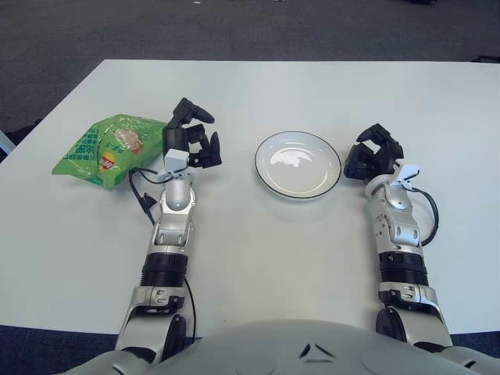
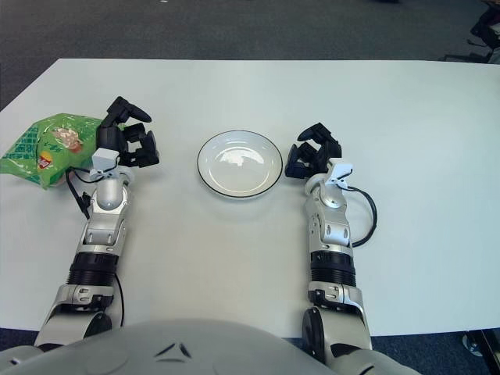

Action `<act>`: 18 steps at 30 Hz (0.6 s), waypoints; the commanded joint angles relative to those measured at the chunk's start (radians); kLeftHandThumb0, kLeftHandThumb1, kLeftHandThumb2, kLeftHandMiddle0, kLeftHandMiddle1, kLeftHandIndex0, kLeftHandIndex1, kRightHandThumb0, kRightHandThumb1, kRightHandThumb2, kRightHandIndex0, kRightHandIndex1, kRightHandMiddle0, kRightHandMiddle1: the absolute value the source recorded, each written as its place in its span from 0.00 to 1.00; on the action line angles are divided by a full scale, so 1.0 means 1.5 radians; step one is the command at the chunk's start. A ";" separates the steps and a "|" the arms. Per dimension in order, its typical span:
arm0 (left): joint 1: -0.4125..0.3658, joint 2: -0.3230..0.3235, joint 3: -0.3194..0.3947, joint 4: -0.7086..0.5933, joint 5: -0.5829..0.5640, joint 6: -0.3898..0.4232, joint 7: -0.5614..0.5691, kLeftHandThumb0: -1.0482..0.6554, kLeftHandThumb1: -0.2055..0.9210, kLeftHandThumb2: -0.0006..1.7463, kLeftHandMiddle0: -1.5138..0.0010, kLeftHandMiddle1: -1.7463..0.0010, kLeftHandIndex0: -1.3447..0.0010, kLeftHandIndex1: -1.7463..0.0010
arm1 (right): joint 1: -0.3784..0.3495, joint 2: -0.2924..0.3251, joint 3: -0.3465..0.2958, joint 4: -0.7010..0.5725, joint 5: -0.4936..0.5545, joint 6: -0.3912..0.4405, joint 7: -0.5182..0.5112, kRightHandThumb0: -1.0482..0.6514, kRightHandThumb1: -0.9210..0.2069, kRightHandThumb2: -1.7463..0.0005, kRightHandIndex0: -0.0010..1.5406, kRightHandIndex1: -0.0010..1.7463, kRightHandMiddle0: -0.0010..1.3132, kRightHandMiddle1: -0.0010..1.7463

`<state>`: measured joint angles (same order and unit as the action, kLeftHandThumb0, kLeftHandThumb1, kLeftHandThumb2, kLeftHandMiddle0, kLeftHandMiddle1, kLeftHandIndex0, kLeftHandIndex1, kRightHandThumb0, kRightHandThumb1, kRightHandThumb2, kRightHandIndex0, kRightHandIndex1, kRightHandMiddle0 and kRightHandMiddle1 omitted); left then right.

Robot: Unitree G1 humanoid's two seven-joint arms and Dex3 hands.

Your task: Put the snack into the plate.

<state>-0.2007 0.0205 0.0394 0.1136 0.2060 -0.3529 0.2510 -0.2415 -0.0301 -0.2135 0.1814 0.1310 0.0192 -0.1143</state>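
Note:
A green snack bag (image 1: pixel 105 148) lies on the white table at the left. An empty white plate with a dark rim (image 1: pixel 298 165) sits at the table's middle. My left hand (image 1: pixel 191 137) is just right of the bag, at its right edge, with fingers spread and holding nothing. My right hand (image 1: pixel 374 155) shows just right of the plate, its fingers curled and empty.
The white table (image 1: pixel 266 250) stretches wide around both arms. A dark carpeted floor lies beyond its far edge. A black cable loops by each forearm.

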 commanded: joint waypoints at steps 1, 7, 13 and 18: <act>0.080 -0.001 -0.010 0.018 0.030 -0.023 0.021 0.33 0.47 0.75 0.17 0.00 0.55 0.00 | 0.057 0.015 -0.003 0.038 0.000 -0.007 0.000 0.61 0.87 0.00 0.57 1.00 0.51 1.00; 0.105 0.017 -0.025 -0.059 0.134 -0.011 0.064 0.33 0.45 0.76 0.16 0.00 0.54 0.00 | 0.054 0.015 -0.005 0.043 0.002 -0.007 0.000 0.61 0.87 0.00 0.57 1.00 0.51 1.00; 0.121 0.026 -0.031 -0.096 0.168 0.002 0.071 0.33 0.45 0.76 0.15 0.00 0.54 0.00 | 0.052 0.016 -0.007 0.045 0.004 -0.008 0.000 0.61 0.87 0.00 0.57 1.00 0.51 1.00; 0.131 0.031 -0.040 -0.144 0.218 0.016 0.084 0.33 0.46 0.76 0.15 0.00 0.54 0.00 | 0.051 0.016 -0.008 0.049 0.004 -0.012 0.000 0.61 0.87 0.00 0.57 1.00 0.51 1.00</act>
<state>-0.1145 0.0656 -0.0125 -0.0951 0.4922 -0.3443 0.3580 -0.2551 -0.0248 -0.2148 0.1955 0.1317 0.0056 -0.1140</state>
